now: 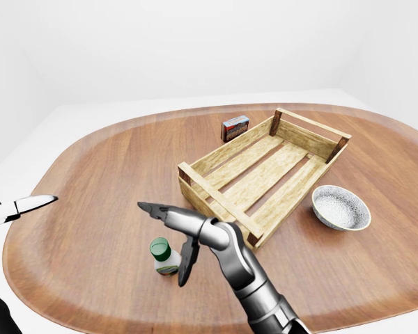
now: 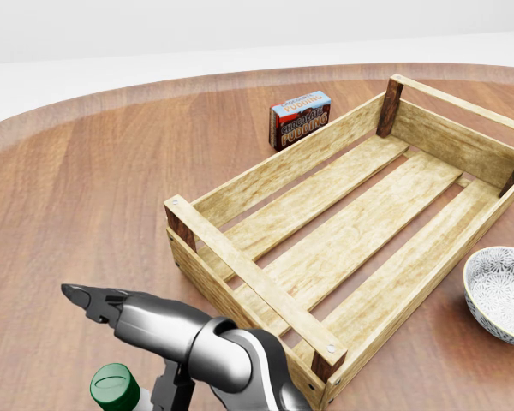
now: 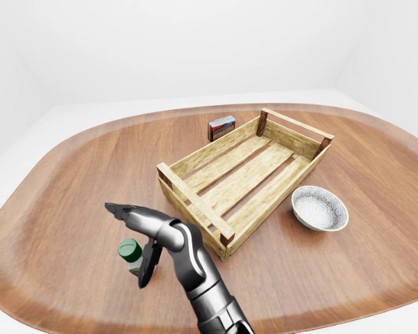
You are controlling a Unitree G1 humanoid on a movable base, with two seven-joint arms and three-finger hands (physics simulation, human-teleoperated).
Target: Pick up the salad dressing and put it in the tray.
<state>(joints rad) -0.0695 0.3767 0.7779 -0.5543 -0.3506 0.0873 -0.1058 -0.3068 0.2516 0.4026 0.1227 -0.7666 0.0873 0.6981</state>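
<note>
1. reaching: right robot hand (image 1: 175, 236), fingers spread, straddles the salad dressing (image 1: 164, 256), not yet gripping.
2. bottle stands on the surface (image 1: 97, 181), near the tray (image 1: 216, 198).
3. next: clench, lift, carry over.

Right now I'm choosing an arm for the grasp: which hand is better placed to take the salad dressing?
The right hand: its open fingers already stand beside the salad dressing. The left hand sits far off at the view's left edge, off the table.

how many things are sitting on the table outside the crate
3: the pudding box past the crate's top-left side, the bowl at its right, the dressing bottle bottom left beside the right hand.
</note>
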